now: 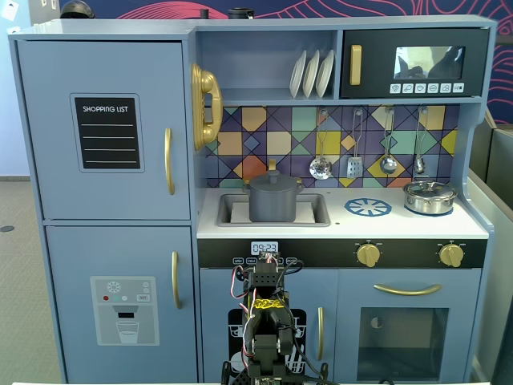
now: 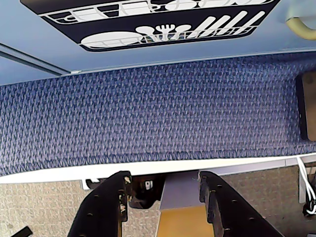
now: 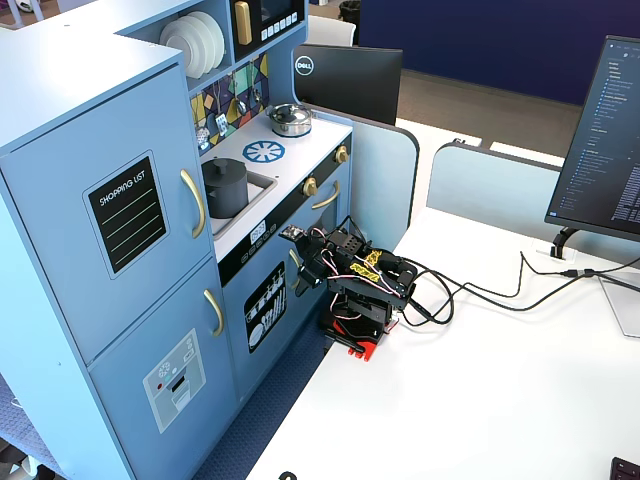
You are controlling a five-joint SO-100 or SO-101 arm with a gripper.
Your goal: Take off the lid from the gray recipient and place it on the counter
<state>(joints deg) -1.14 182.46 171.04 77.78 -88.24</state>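
Wrist view: gripper (image 2: 165,197) spread, empty, pointing at blue carpet strip (image 2: 148,113) below kitchen front. Arm folded low on table, well below counter (image 1: 345,224). Landmark is sink (image 1: 317,212): gray recipient (image 1: 273,200) stands inside it, lid (image 1: 273,180) on top, knob up. Silver pot (image 1: 430,196) far right of sink, ignore. Step: approach not started. Next you raise arm above sink, centre jaws over knob, likely tight clearance.

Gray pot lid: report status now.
Gripper open, empty, folded low in front of the kitchen, pointing at the floor. Lid on the gray pot in the sink. Counter bare near the burner print; silver pot at right in that fixed view.
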